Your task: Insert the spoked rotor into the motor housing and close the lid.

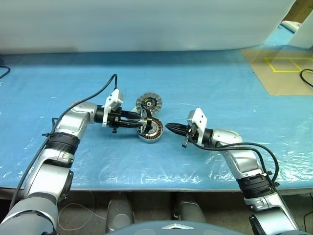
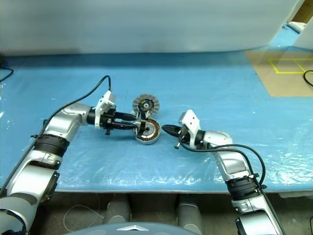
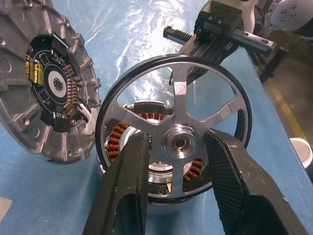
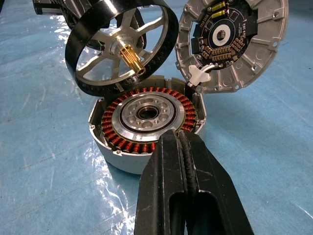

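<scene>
While left claw grips spoked rotor, motor housing sits below.

Above the motor housing the way in is blocked by the tilted spoked rotor in the left pincer. Behind the housing the upright lid stands in the way, and the closed right pincer sits just beside the housing's near rim. Farther from the housing, the blue tabletop lies bare.

Two silver-grey jointed arms, black ribbed elbow bands, white wrist camera blocks, black cables, left gripper and right gripper with black ridged fingers
</scene>
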Controlling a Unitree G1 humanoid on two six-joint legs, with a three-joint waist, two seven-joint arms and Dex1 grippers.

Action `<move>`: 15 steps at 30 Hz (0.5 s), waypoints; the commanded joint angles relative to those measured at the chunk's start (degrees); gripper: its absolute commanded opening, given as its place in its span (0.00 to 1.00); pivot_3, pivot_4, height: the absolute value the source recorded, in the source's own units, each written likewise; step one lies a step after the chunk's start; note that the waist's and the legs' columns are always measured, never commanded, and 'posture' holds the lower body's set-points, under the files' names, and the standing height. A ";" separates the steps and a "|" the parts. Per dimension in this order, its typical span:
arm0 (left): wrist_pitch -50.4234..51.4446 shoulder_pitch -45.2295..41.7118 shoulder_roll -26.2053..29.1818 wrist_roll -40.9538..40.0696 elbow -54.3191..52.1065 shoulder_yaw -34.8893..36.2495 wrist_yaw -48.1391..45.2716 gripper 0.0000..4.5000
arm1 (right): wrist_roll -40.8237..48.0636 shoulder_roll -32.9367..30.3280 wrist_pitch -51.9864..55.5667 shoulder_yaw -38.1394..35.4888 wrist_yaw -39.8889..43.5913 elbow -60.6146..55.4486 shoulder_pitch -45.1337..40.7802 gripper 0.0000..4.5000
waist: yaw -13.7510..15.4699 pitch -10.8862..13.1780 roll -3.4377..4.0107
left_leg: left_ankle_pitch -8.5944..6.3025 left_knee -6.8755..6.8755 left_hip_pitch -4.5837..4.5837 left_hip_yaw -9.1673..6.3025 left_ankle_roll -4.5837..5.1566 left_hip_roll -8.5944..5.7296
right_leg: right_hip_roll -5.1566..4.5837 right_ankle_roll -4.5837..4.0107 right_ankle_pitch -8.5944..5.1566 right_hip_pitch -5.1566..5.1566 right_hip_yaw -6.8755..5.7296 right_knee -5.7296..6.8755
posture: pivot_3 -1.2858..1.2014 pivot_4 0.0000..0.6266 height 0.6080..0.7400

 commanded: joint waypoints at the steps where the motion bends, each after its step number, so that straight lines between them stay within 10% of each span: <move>1: -1.39 -1.43 -0.13 0.47 0.19 1.19 -0.74 0.31 | 0.26 -0.35 -1.40 -0.78 0.00 -1.24 0.28 0.00 | 0.01 0.00 0.00 | 0.00 0.00 0.00 0.00 0.00 0.00 | 0.00 0.00 0.00 0.00 0.00 0.00 | 0.52 0.24 1.00; 15: -2.80 -2.65 -1.05 1.94 2.62 1.21 -1.27 0.31 | -0.10 -0.36 -1.93 -0.84 -0.03 -0.74 0.15 0.00 | 0.00 0.00 0.00 | 0.00 0.00 0.00 0.00 0.00 0.00 | 0.00 0.00 0.00 0.00 0.00 0.00 | 0.52 0.24 1.00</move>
